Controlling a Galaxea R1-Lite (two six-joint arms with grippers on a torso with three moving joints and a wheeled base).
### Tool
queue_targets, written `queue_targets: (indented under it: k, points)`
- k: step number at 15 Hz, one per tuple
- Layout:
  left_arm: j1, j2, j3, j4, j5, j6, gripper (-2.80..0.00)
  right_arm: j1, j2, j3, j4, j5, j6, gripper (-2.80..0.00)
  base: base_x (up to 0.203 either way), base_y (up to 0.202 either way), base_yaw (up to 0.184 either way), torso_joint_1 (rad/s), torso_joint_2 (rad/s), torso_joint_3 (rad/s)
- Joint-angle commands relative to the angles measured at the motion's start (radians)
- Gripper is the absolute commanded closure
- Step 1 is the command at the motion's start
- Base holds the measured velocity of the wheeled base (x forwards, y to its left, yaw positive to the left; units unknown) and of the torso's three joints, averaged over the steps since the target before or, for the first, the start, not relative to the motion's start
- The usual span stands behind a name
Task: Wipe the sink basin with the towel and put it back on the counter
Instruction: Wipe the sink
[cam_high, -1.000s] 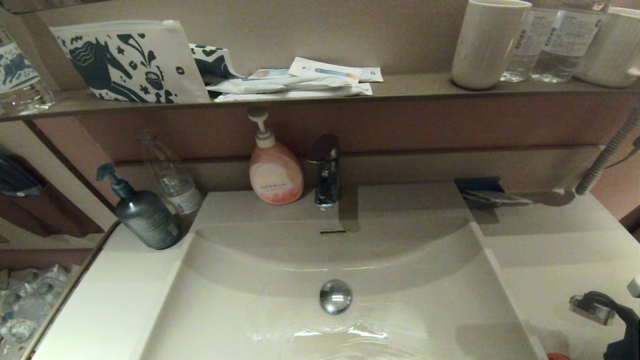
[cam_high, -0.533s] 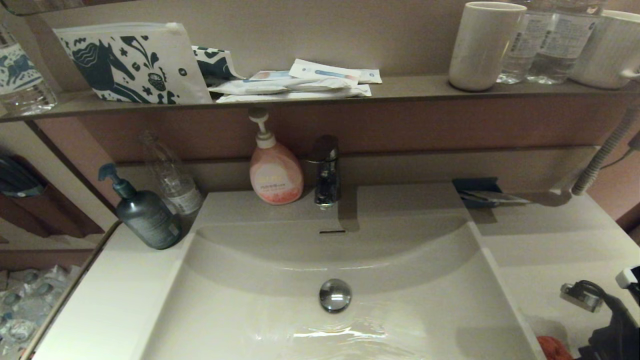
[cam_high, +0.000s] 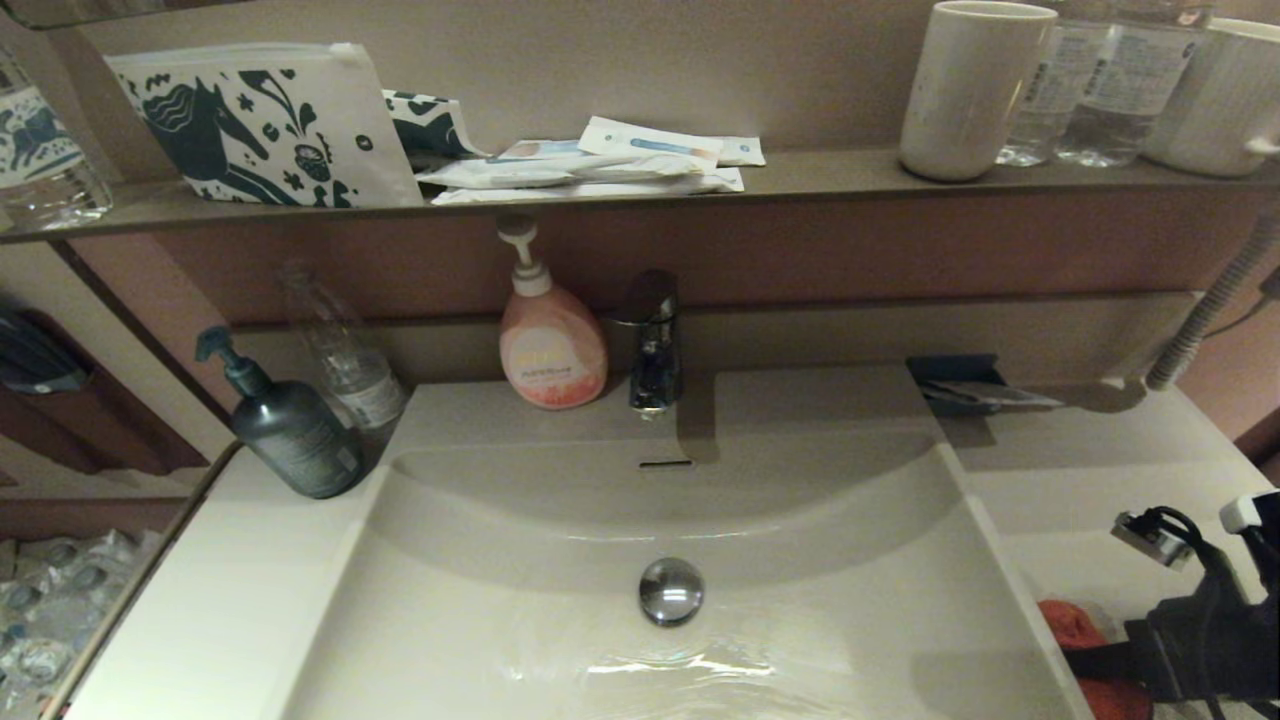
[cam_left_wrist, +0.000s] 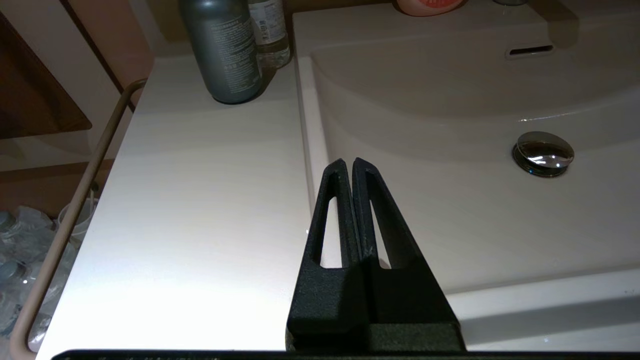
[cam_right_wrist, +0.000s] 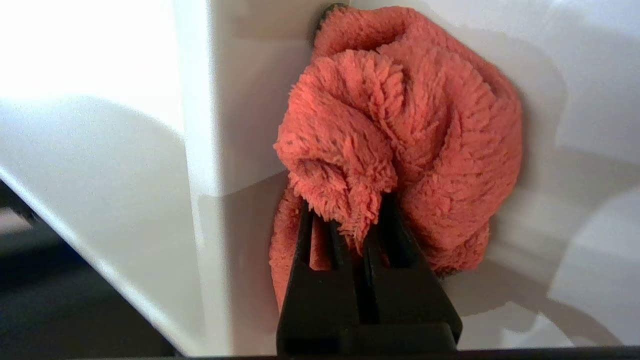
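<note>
Two black fingers of the right gripper (cam_right_wrist: 347, 220) are pinched together on a fold of the towel (cam_right_wrist: 400, 130), the red-orange pile bulging out past their tips in a crumpled bunch. In the right wrist view the bunched cloth sits just beside the raised edge of the sink basin (cam_right_wrist: 200, 125), on the counter (cam_right_wrist: 575, 100) side of that edge; whether it rests on the surface or hangs just above it cannot be told. In the head view the right gripper (cam_high: 1095, 660) reaches in from the lower right corner toward the basin, its dark wrist body and looped cable behind it, and the towel (cam_high: 1075, 625) shows as an orange patch just off the basin's right rim, over the counter (cam_high: 1100, 480).

Across the sink basin (cam_high: 560, 620), the left gripper (cam_left_wrist: 350, 167) hangs with its two fingers pressed together on nothing, tips over the basin's left rim, the counter (cam_left_wrist: 200, 190) to one side and the sink basin (cam_left_wrist: 450, 210) to the other. The chrome drain stopper (cam_high: 671, 591) lies in the basin's middle, with the overflow slot (cam_high: 665, 463) in the curved back wall. Behind the basin stand the faucet (cam_high: 652, 340) and a pink soap dispenser (cam_high: 551, 345); a dark pump bottle (cam_high: 290, 425) stands at the basin's back left corner.
</note>
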Motion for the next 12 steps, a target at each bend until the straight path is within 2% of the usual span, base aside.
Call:
queue_targets:
  k: [1, 3, 7, 9, 12]
  points:
    - [0.000, 0.001, 0.000, -0.001, 0.000, 0.000, 0.00, 0.000, 0.012, -0.011, -0.042, 0.022, 0.049, 0.00, 0.000, 0.000, 0.000, 0.000, 0.00, 0.000]
    - [0.000, 0.001, 0.000, -0.001, 0.000, 0.000, 0.00, 0.001, 0.021, -0.020, -0.188, 0.034, 0.184, 0.00, 0.000, 0.000, 0.000, 0.000, 0.00, 0.000]
    - [0.000, 0.001, 0.000, -0.001, 0.000, 0.000, 0.00, 0.002, 0.081, -0.021, -0.585, 0.031, 0.492, 0.00, 0.000, 0.000, 0.000, 0.000, 0.00, 0.000]
    - [0.000, 0.001, 0.000, -0.001, 0.000, 0.000, 0.00, 0.002, 0.112, -0.028, -0.693, -0.005, 0.565, 0.00, 0.000, 0.000, 0.000, 0.000, 0.00, 0.000]
    - [0.000, 0.001, 0.000, -0.001, 0.000, 0.000, 0.00, -0.002, 0.116, -0.086, -0.703, -0.092, 0.604, 0.00, 0.000, 0.000, 0.000, 0.000, 0.00, 0.000]
